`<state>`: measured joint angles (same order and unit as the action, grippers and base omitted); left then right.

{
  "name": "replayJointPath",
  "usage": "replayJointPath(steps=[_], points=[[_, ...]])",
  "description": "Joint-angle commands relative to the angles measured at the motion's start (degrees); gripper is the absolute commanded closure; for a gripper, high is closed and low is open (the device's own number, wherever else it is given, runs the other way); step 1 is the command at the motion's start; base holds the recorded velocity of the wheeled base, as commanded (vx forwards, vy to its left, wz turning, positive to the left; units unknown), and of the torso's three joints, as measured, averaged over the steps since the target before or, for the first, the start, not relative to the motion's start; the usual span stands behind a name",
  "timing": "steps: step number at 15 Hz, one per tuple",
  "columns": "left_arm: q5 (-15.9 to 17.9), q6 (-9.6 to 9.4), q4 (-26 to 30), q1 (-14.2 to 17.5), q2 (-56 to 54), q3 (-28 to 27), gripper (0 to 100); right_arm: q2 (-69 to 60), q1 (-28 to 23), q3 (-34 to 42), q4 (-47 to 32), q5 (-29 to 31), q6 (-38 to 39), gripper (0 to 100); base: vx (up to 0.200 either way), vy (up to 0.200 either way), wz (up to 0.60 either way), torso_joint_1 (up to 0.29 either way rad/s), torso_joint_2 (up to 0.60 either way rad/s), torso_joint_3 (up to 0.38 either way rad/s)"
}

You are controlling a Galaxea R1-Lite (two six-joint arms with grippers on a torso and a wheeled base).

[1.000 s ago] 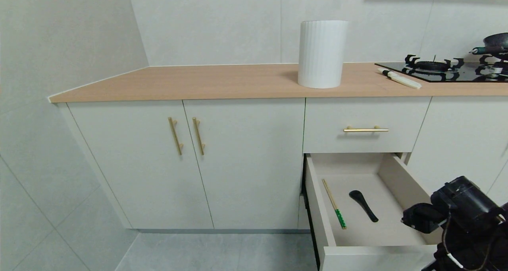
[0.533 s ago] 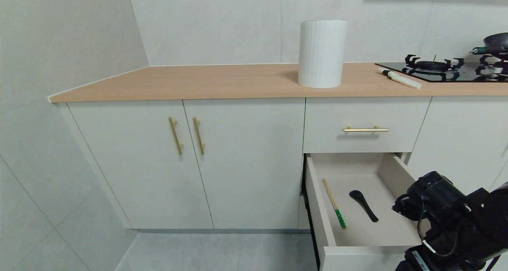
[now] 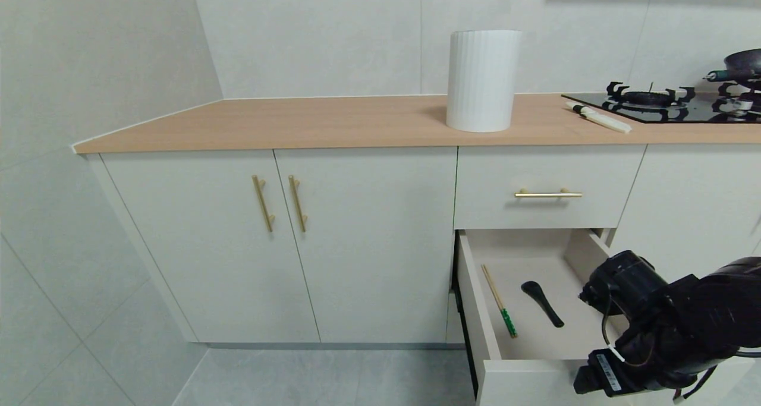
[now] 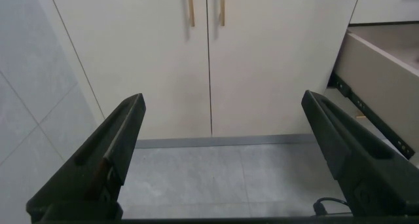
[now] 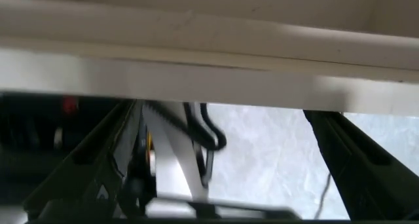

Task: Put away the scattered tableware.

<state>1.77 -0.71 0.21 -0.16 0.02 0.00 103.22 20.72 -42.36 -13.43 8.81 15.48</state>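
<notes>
The chopsticks [image 3: 499,309] are lying inside the open drawer [image 3: 474,302], close to its left wall. The black spoon [image 3: 542,303] is lying just beside them on their right, not touching. The right gripper [image 5: 221,111] is sitting at the drawer's front panel, fingers spread wide and holding nothing. The left gripper [image 4: 222,101] is also gaping and empty, facing the cupboard doors [image 4: 262,54]. On the counter [image 3: 297,123] above, a white ribbed canister [image 3: 481,79] is standing upright, and a pale utensil [image 3: 597,117] is lying beside the hob [image 3: 666,106].
</notes>
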Motion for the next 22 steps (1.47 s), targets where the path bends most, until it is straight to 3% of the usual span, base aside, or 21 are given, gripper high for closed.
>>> replayJointPath(steps=[1, 4, 13, 15, 22], points=[[-0.01, 0.0, -0.03, -0.02, -0.02, 0.0, 0, 2.25, -0.07, -0.62, 0.69, 0.41, 0.6, 0, 0.0, 0.0, 0.0, 0.0, 0.0, 0.0], [-0.01, 0.0, 0.06, -0.02, -0.02, 0.0, 0, 4.98, -0.33, -3.6, 2.36, 2.17, 0.69, 0, 0.0, 0.0, 0.0, 0.0, 0.0, 0.0], [-0.01, 0.0, -0.03, -0.02, -0.02, 0.0, 0, 20.18, -5.61, -26.02, 3.85, 2.96, 0.51, 0, 0.0, 0.0, 0.0, 0.0, 0.0, 0.0], [-0.01, 0.0, -0.03, -0.02, -0.02, 0.0, 0, 23.43, -7.01, -29.0, 8.6, 3.32, 0.51, 0, 0.0, 0.0, 0.0, 0.0, 0.0, 0.0], [-0.01, 0.0, 0.06, 0.07, -0.02, 0.0, 0, 30.9, -9.3, -28.48, 29.78, 3.93, 0.95, 0, 0.0, 0.0, 0.0, 0.0, 0.0, 0.0]])
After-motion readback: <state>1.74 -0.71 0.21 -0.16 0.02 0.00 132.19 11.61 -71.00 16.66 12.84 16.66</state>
